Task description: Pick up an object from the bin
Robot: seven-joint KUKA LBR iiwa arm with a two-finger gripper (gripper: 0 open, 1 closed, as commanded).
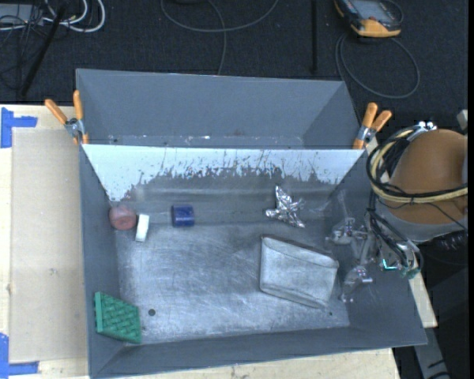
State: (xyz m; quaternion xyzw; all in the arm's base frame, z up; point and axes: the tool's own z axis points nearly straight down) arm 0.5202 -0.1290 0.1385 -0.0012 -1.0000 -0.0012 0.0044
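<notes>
Camera view hid whether the gripper [349, 284] was open; we judged the flat grey pouch [296, 271] beside it light, floppy, best pinched at an edge.

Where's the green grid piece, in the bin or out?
In. The green grid piece lies inside the bin, in its near left corner.
</notes>
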